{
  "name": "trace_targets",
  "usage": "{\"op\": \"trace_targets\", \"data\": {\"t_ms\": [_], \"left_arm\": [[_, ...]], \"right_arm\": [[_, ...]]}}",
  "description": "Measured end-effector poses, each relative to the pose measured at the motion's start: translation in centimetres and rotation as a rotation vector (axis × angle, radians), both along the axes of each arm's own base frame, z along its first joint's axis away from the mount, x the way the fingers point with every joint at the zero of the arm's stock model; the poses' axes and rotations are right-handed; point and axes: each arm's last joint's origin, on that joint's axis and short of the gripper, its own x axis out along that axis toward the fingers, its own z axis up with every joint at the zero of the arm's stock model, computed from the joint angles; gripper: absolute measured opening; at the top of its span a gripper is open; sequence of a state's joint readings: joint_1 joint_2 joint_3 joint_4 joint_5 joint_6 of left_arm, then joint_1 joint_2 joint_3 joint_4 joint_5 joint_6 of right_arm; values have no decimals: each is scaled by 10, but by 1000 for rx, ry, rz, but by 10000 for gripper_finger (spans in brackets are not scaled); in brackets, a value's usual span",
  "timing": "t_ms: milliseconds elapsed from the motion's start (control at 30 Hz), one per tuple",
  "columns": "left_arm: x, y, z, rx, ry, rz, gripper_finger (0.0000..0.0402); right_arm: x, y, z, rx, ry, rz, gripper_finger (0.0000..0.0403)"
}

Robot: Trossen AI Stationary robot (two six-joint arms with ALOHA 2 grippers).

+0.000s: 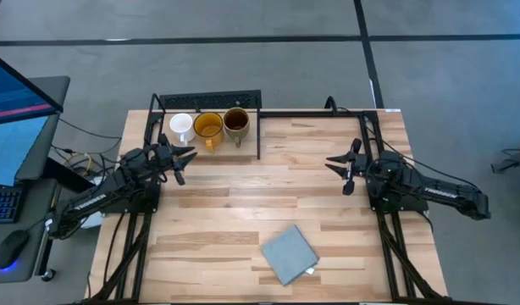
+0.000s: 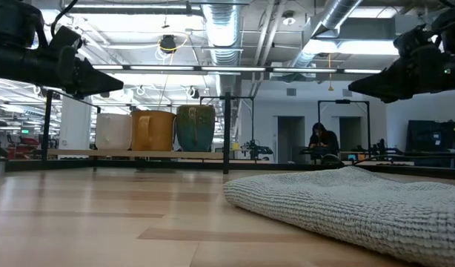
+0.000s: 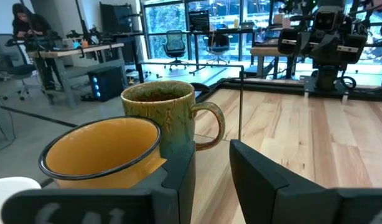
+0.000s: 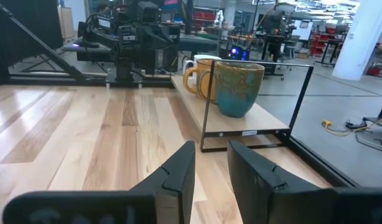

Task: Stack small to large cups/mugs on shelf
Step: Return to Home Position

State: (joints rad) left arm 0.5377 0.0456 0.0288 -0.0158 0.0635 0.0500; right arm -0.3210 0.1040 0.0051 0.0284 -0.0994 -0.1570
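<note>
Left gripper (image 1: 185,163) hangs over the table (image 1: 243,196) just beside the shelf (image 1: 218,151), fingers apart, holding nothing. Right gripper (image 1: 336,168) hangs across the table from it, fingers apart too, also empty. On the shelf stand three upright mugs in a row: white mug (image 1: 181,125), yellow mug (image 1: 208,127), green mug (image 1: 235,121). A grey cloth (image 1: 288,253) lies near the front edge.

Bare tabletop (image 1: 268,195) between mugs (image 1: 208,127) and cloth (image 1: 288,254)

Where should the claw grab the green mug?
Take the green mug by its handle, coming in from the open tabletop side. The handle sticks out that way, while the yellow mug crowds one side and the back rail blocks behind.
</note>
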Motion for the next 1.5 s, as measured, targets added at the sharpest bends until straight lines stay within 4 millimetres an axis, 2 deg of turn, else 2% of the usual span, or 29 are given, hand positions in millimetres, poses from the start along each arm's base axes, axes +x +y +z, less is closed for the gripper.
{"op": "trace_targets", "data": {"t_ms": [467,1500], "left_arm": [[0,0,0,-51,-26,2,91],[0,0,0,-48,-25,3,91]], "right_arm": [[0,0,0,0,1,0,118],[0,0,0,0,0,1,118]]}}
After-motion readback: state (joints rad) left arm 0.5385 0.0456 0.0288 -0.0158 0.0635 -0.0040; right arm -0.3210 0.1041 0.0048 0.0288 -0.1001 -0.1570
